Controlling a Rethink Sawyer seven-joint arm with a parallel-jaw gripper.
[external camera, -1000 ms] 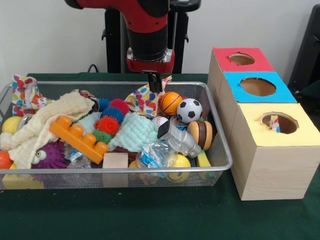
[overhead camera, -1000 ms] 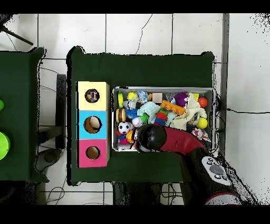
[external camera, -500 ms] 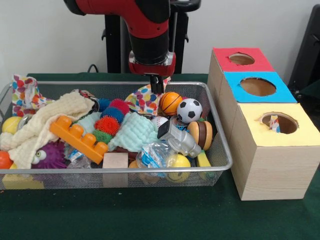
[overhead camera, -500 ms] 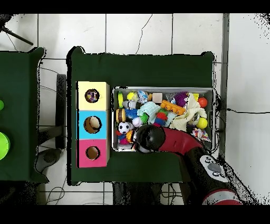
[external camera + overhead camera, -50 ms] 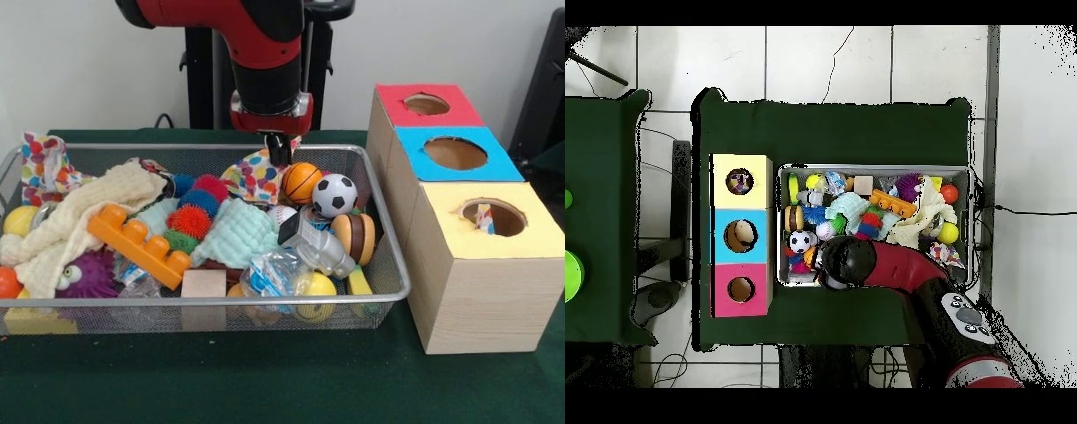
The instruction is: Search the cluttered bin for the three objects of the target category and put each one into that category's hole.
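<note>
Our gripper (image 5: 279,152) hangs from the red and black arm (image 5: 256,44) over the far rim of the wire mesh bin (image 5: 393,265). Its dark tips sit close together at the top of a confetti-patterned cloth (image 5: 254,175), and we cannot tell whether they grip the cloth or only touch it.

From the gripper, in the front view, an orange basketball (image 5: 302,182) lies just beside it at about five o'clock. A black and white soccer ball (image 5: 335,194) touches the basketball, also toward five o'clock but farther. A small baseball (image 5: 282,215) sits at six o'clock, half buried beside a mint cloth (image 5: 238,234).

At three o'clock from the bin stands a wooden box with three round holes: red hole (image 5: 427,104), blue hole (image 5: 455,153), yellow hole (image 5: 493,216).

Seen from overhead, the arm's wrist (image 5: 848,262) covers the gripper, with the soccer ball (image 5: 801,241) at nine o'clock from it.
</note>
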